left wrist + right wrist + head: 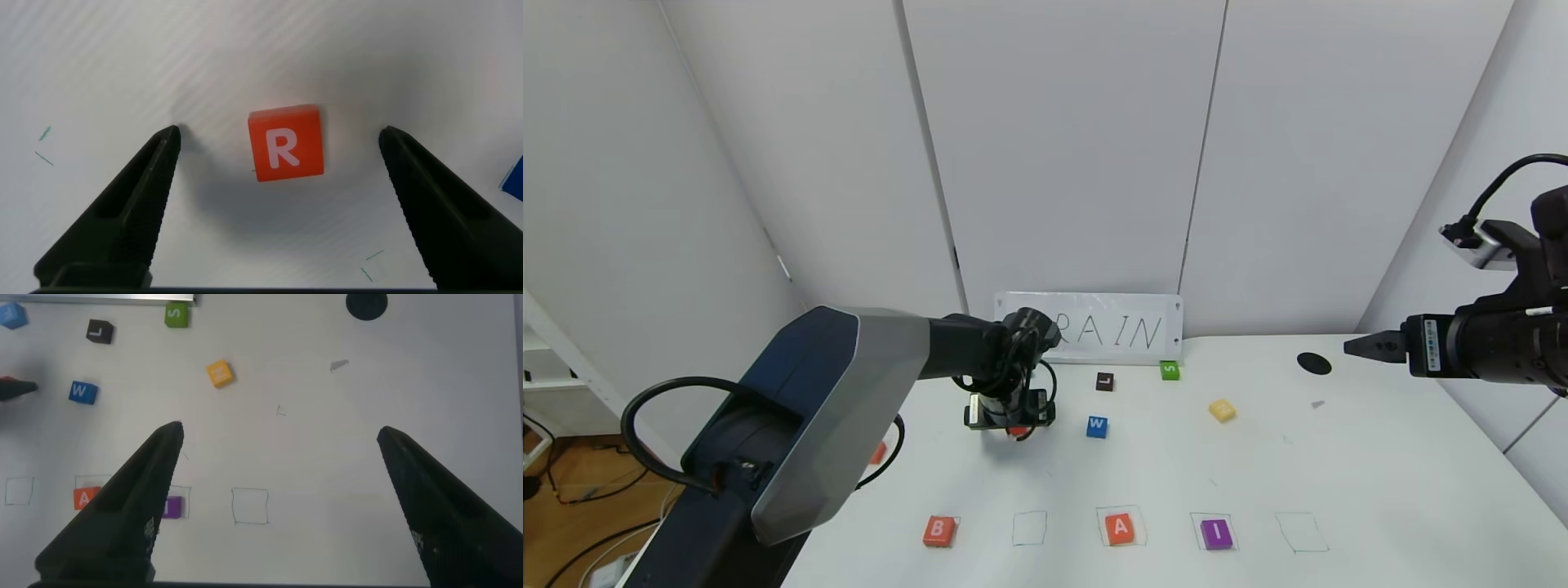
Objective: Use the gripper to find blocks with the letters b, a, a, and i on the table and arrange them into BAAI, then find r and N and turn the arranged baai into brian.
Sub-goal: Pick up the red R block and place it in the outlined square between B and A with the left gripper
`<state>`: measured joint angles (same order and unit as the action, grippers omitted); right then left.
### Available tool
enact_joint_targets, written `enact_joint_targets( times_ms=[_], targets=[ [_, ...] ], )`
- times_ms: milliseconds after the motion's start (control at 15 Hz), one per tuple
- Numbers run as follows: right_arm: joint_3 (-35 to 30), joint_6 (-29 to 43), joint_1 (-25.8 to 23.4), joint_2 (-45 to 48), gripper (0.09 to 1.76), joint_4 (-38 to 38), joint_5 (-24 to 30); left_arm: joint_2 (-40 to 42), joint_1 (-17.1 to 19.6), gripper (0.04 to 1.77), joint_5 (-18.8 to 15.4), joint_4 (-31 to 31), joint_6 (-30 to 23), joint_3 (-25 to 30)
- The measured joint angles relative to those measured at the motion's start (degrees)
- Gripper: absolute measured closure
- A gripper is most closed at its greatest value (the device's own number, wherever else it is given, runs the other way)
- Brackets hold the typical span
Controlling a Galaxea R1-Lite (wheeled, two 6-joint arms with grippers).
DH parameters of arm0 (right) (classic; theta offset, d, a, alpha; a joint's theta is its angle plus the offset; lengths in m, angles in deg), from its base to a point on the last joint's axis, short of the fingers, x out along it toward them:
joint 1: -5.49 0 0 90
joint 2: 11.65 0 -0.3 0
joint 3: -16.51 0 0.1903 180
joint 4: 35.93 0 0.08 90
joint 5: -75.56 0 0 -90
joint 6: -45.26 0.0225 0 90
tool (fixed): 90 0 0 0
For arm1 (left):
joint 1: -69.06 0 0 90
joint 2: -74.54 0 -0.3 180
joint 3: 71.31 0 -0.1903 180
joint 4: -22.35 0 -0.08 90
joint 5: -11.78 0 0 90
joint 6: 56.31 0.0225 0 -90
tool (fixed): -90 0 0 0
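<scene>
The orange-red R block (285, 144) lies flat on the white table (1380, 482), between the wide-open fingers of the left gripper (278, 143), which stands right over it and touches nothing. Taking this block as the landmark: the blue W block (1097, 426) sits just to its right, the dark L block (1104, 381) and green S block (1170, 370) lie beyond that toward the handwritten sign (1119, 329) at the table's back edge, and the yellow N block (1222, 410) lies farther right again.

Nearer the robot runs a row of pen-drawn squares. The B block (939, 531) rests at the first, the second square (1029, 528) holds nothing, the A block (1120, 528) fills the third, the purple I block (1216, 533) the fourth, and the fifth square (1303, 532) holds nothing.

The right gripper (278, 441) hangs high at the far right, spread wide and carrying nothing.
</scene>
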<state>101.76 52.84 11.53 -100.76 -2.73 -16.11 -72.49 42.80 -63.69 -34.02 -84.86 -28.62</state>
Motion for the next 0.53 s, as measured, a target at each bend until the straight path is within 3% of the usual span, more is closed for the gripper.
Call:
enact_joint_targets(
  times_ms=[200,533],
  targets=[
    [0.00,0.00,0.00,0.00,0.14,0.02,0.01,0.00,-0.06,0.61,0.02,-0.01,0.09,0.05],
    [0.00,0.00,0.00,0.00,0.14,0.00,0.01,-0.11,-0.02,1.14,0.84,-0.06,0.11,0.05]
  ],
)
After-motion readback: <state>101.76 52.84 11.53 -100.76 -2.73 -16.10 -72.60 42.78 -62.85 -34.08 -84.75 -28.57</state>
